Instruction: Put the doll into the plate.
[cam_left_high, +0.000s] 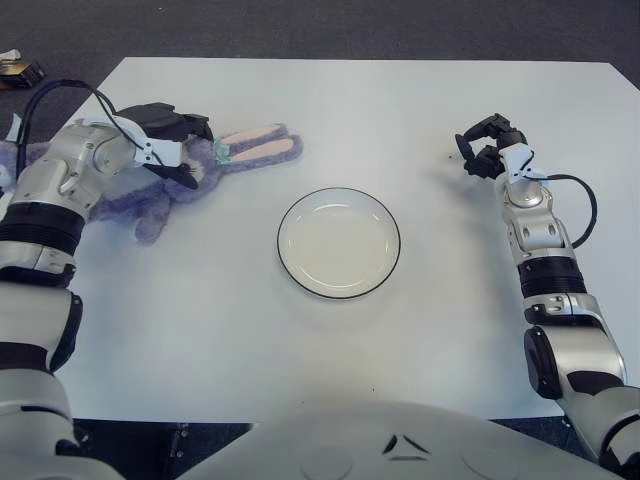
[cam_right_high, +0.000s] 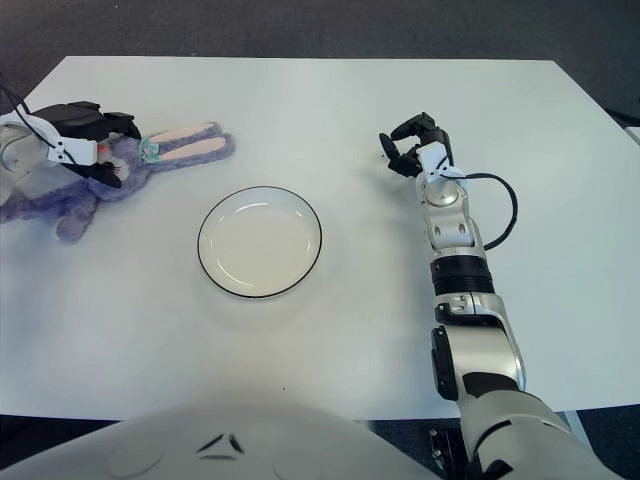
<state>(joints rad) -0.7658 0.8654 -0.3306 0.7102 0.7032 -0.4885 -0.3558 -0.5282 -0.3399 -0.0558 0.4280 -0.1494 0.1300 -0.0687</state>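
No writing shows on doll (cam_left_high: 190, 175), plate (cam_left_high: 339, 243).

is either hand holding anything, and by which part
The left hand grips the doll at its head, below the ears. The right hand holds nothing.

doll (cam_left_high: 175, 180) head partly hidden under left hand (cam_left_high: 170, 140); body hidden behind forearm, grip unclear.
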